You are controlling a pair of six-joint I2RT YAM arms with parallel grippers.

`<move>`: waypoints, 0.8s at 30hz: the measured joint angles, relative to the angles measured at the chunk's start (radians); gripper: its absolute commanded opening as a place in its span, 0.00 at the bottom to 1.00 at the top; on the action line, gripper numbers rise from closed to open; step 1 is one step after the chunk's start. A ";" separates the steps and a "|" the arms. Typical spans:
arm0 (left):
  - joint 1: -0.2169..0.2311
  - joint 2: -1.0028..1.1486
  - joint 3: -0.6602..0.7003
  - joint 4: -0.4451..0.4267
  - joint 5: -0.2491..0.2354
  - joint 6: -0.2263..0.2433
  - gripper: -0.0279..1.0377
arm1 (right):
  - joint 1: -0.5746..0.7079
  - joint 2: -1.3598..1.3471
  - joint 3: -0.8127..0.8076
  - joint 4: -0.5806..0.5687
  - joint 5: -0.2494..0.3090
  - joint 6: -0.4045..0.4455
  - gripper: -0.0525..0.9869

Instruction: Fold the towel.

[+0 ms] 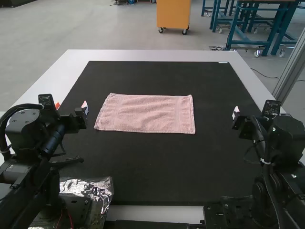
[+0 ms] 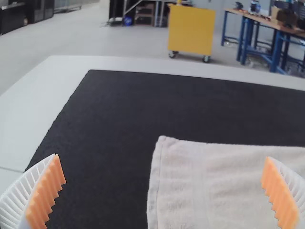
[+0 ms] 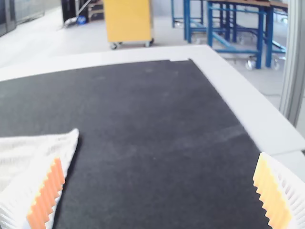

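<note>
Pink oblong towel [image 1: 147, 113], lightly creased, flat; left tool [image 1: 71, 107] and right tool [image 1: 259, 112] wide.

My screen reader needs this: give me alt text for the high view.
A pink towel lies flat, a wide rectangle, on a black mat atop a white table. The left gripper and right gripper are on either side of the towel, clear of it.

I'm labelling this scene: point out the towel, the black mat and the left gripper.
Towel [image 1: 146, 113], high view: near its middle.
Black mat [image 1: 162, 167], high view: bare part behind the towel's near edge.
Left gripper [image 2: 162, 157], left wrist view: midway between its open fingers.
</note>
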 measured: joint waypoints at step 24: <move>0.000 0.000 0.000 0.000 0.000 0.000 0.94 | 0.000 0.000 0.000 -0.001 -0.010 0.000 0.93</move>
